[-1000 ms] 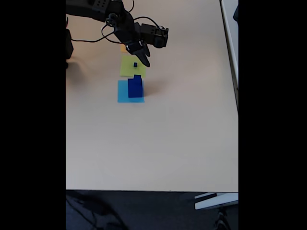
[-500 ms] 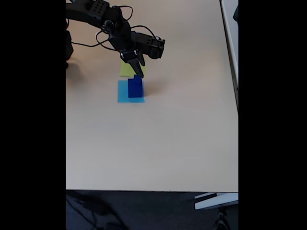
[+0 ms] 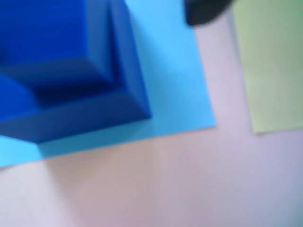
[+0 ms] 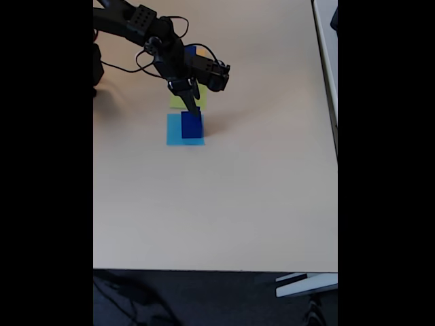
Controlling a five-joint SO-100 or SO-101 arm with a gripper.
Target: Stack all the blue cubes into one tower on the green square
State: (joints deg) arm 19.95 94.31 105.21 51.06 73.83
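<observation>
In the fixed view I see the gripper (image 4: 195,109) above the large blue cube (image 4: 192,125) on the light-blue square (image 4: 174,130), upper left; the green square (image 3: 270,66) is beside. The jaws stand part open.

In the fixed view the claw (image 4: 193,106) moved nearer over the second, from the far edge of the green square (image 4: 178,103) down to the top of the large blue cube (image 4: 192,126). The arm came to cover most of that square, and the small blue cube on it was hidden.
</observation>
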